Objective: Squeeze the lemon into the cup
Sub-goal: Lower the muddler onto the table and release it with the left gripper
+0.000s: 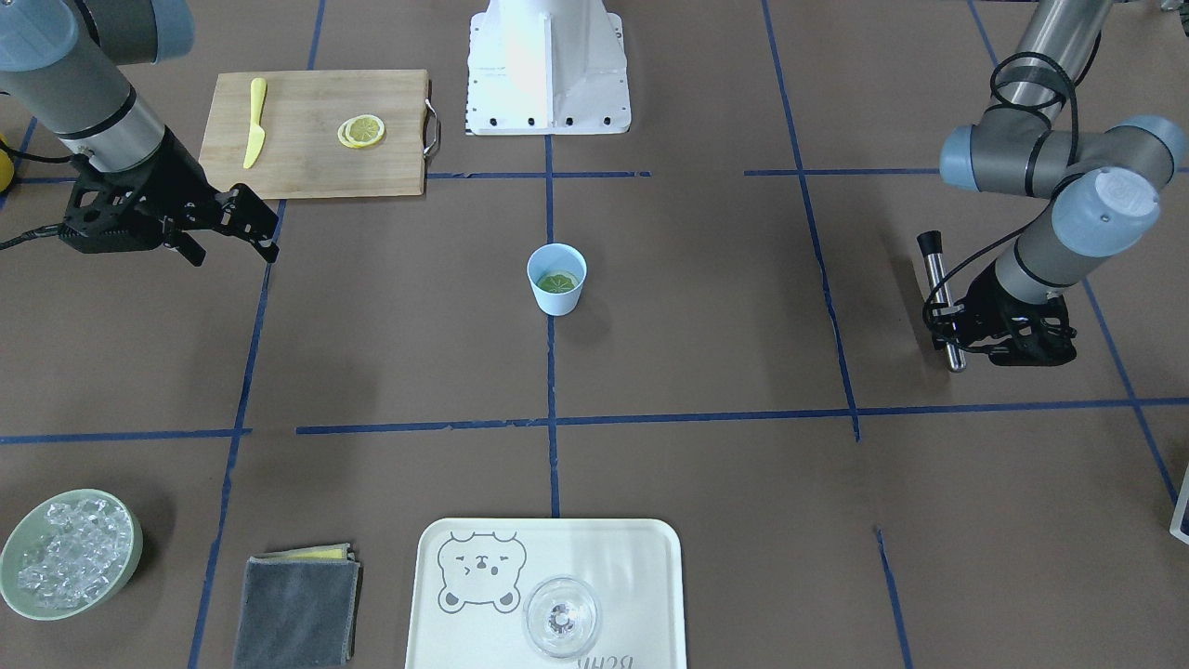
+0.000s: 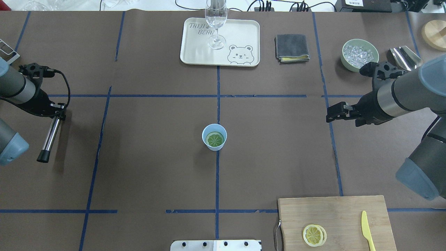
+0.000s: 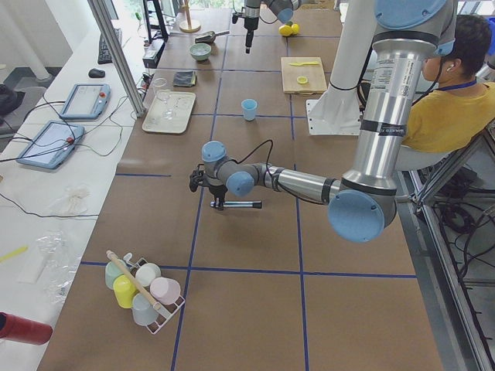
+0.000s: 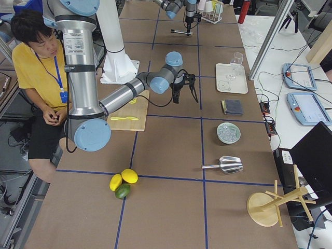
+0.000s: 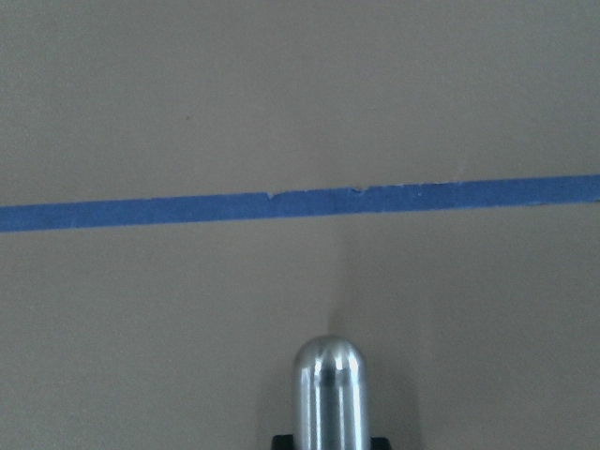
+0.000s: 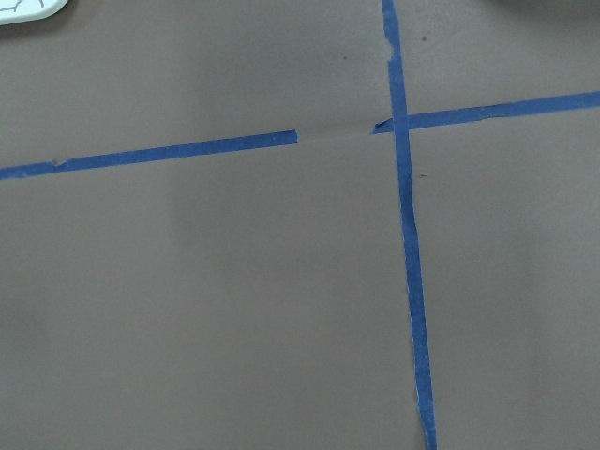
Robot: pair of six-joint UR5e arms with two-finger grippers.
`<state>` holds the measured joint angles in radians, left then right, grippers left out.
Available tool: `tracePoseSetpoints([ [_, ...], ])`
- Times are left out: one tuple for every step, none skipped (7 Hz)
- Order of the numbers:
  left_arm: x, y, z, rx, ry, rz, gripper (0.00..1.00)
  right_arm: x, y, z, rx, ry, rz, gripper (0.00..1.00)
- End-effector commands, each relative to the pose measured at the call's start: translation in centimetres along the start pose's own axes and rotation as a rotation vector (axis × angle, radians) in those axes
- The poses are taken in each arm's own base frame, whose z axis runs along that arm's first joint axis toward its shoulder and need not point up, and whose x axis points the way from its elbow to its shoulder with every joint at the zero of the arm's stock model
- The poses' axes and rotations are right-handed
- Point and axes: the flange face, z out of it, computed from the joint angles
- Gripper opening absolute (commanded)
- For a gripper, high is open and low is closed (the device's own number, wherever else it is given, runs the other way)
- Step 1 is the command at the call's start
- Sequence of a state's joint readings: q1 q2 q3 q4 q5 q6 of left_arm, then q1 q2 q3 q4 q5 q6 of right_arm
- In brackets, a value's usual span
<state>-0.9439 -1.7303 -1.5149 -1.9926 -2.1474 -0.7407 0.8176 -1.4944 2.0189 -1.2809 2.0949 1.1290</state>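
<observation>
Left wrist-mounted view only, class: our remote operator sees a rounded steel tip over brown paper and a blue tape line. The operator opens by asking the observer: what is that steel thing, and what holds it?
Observer: It is a slim steel rod with a black end, clamped in the left gripper and held roughly level above the table.
Operator: Where is the cup?
Observer: The small light-blue plastic cup stands upright at the table's centre, well apart from both arms.
Operator: Is any lemon in it?
Observer: Yes, a thin round slice lies flat inside it; it looks greenish from overhead.
</observation>
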Motion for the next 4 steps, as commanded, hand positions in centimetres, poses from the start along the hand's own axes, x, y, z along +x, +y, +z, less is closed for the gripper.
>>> tracePoseSetpoints([
  [0.04, -0.03, -0.12, 0.002, 0.001, 0.0, 0.56, -0.12, 0.05, -0.14, 0.0, -0.005, -0.002, 1.0],
  [-0.01, 0.02, 0.05, -0.001, 0.0, 0.001, 0.58, -0.17, 0.09, -0.2, -0.001, -0.006, -0.003, 1.0],
  [0.14, 0.0, -0.13, 0.003, 0.001, 0.004, 0.68, -0.22, 0.12, -0.26, -0.002, -0.008, -0.004, 1.0],
  [0.38, 0.0, -0.58, 0.01, 0.004, 0.008, 0.69, -0.32, 0.11, -0.4, -0.004, -0.013, -0.005, 1.0],
])
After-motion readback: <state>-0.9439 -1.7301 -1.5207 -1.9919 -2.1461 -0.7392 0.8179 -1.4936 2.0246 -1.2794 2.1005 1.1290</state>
